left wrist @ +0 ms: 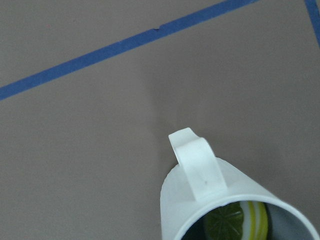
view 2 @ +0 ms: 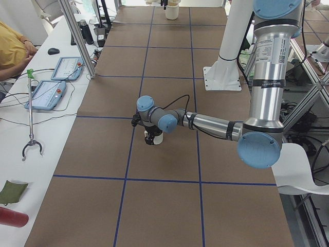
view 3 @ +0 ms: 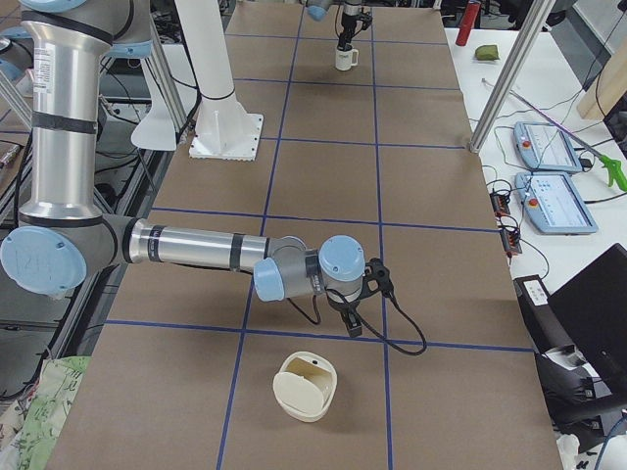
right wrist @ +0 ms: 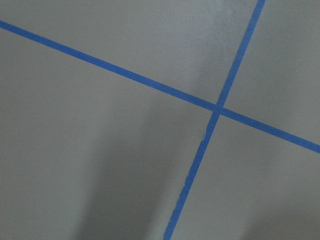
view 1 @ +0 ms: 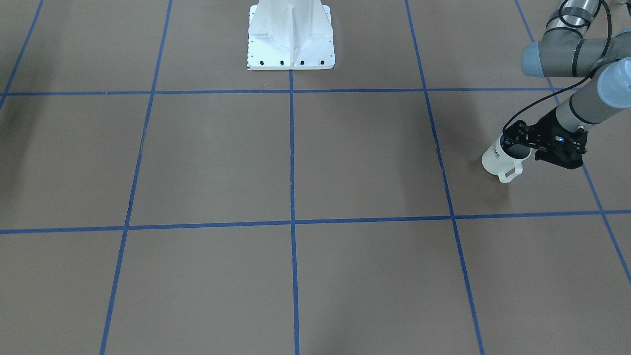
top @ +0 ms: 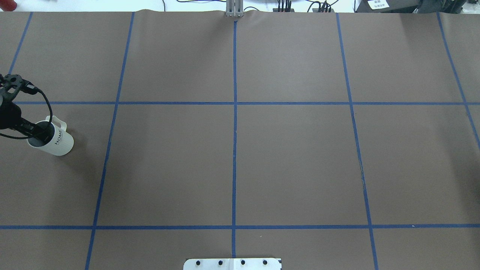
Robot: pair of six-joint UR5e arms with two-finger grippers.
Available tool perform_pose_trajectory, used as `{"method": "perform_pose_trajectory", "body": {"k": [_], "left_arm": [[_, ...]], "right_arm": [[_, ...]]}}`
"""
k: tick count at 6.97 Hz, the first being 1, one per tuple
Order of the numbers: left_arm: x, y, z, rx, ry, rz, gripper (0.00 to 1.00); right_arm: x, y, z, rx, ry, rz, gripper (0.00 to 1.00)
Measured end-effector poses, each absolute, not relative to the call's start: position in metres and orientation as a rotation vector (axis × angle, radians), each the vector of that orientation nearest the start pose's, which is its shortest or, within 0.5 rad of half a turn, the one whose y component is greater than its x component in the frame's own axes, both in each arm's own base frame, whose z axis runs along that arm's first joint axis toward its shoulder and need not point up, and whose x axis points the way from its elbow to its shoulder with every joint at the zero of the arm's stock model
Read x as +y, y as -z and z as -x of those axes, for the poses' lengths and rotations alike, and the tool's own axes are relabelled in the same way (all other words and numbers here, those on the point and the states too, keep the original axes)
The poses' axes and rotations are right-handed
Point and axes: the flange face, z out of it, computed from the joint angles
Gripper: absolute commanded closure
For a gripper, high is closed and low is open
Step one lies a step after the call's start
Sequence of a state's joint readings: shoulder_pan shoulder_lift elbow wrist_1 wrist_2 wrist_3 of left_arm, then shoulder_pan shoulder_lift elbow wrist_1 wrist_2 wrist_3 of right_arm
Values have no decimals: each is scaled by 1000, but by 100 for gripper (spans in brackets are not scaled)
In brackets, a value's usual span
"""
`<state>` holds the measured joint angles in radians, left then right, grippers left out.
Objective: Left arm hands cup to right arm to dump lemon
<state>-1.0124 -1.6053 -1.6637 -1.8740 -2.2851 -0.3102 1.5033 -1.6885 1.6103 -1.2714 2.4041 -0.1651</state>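
The off-white cup (view 1: 495, 160) with "HOME" lettering stands upright on the brown table near the robot's left end; it also shows in the overhead view (top: 60, 142). My left gripper (view 1: 515, 143) comes down on its rim, one finger inside, closing on the wall next to the handle; it also shows in the overhead view (top: 39, 131). The left wrist view shows the cup's handle (left wrist: 200, 170) and the yellow-green lemon (left wrist: 230, 222) lying inside. My right gripper (view 3: 353, 318) hangs low over the table at the other end; I cannot tell whether it is open or shut.
A cream round container (view 3: 306, 385) lies on the table just in front of the right gripper. The white robot base (view 1: 291, 34) stands at the table's middle edge. Blue tape lines cross the table. Tablets (view 2: 51, 87) and an operator (view 2: 13, 49) are beside it.
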Motion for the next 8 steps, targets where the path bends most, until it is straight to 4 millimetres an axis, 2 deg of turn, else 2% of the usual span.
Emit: {"method": "perform_pose_trajectory", "body": {"k": [2, 3, 4, 6, 7, 8], "left_arm": [[-487, -556, -222, 821, -387, -91, 100], [-497, -543, -216, 829, -369, -97, 100], [-513, -513, -205, 837, -331, -91, 100], [-527, -424, -192, 847, -194, -29, 100], [-529, -378, -203, 878, -96, 12, 100], [-529, -331, -233, 916, -39, 52, 100]], "right_arm": [[-457, -657, -29, -821, 311, -253, 0], [-457, -657, -29, -821, 312, -254, 0], [-457, -656, -29, -821, 312, -255, 0], [-461, -652, -28, -821, 312, -261, 0], [-471, -641, -25, -830, 303, -272, 1], [-487, -623, -14, -848, 304, -291, 2]]}}
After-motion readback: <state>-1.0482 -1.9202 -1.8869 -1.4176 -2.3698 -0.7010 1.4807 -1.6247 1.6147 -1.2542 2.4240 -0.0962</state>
